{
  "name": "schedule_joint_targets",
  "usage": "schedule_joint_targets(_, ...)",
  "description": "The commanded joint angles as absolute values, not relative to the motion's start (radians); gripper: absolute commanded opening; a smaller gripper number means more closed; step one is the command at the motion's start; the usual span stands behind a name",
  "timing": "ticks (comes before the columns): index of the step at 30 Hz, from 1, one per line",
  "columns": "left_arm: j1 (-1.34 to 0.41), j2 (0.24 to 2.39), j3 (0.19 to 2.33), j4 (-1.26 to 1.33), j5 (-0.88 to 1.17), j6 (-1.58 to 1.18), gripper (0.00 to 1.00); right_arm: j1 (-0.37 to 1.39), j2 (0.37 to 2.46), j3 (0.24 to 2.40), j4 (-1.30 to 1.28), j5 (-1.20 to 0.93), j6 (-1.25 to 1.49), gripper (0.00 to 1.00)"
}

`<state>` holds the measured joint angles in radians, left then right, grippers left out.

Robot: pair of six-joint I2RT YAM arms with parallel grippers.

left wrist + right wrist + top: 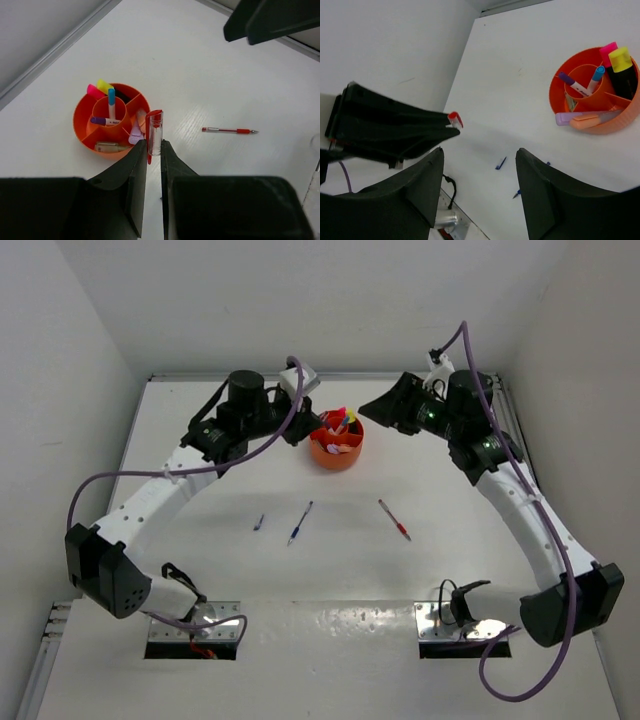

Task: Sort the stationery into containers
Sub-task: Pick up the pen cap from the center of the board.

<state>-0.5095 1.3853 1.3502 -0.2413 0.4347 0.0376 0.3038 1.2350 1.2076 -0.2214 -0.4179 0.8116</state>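
White table [340, 570]. Orange tub [335, 458] stands toward 12 o'clock, with markers [111, 100] in it. Left gripper [153, 150], at the tub's 9 o'clock, is clamped on a red pen [154, 131] cap. Right gripper [480, 152], at 3 o'clock, has jaws wide and empty. Lying loose at the tub's 6 o'clock: red pen [394, 520], blue pen [300, 523], blue pen [259, 523] cap.

My left arm [150, 500], white links with black joints, is stretched forward and bent inward at the elbow. Its black two-finger left gripper [153, 145] points toward the table's middle, with the jaws pinched tight on a clear plastic pen cap with a red clip [154, 132] that stands up between the fingertips. My right arm [520, 510] mirrors it from the other side. Its black right gripper [480, 152] faces the left one with the jaws spread wide and nothing between them. The two grippers are near each other but apart.
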Motion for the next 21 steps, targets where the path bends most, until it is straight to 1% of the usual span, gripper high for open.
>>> schedule_joint_targets(1, -0.541, 1.35, 1.399, -0.268, 0.304, -0.037, 0.0, 0.325, 1.278, 1.265, -0.18, -0.331, 0.897, 0.59)
schedule_joint_targets(6, -0.569, 1.367, 1.419, -0.27, 0.311, -0.124, 0.0, 0.348, 1.344, 1.322, -0.143, -0.324, 0.907, 0.58)
schedule_joint_targets(12, -0.586, 1.413, 1.466, -0.241, 0.316, -0.248, 0.0, 0.389, 1.394, 1.382, -0.152, -0.307, 0.852, 0.58)
schedule_joint_targets(18, -0.595, 1.436, 1.467, -0.227, 0.318, -0.299, 0.0, 0.457, 1.419, 1.407, -0.143, -0.293, 0.785, 0.57)
schedule_joint_targets(21, -0.594, 1.442, 1.471, -0.225, 0.324, -0.311, 0.0, 0.463, 1.427, 1.411, -0.138, -0.29, 0.782, 0.57)
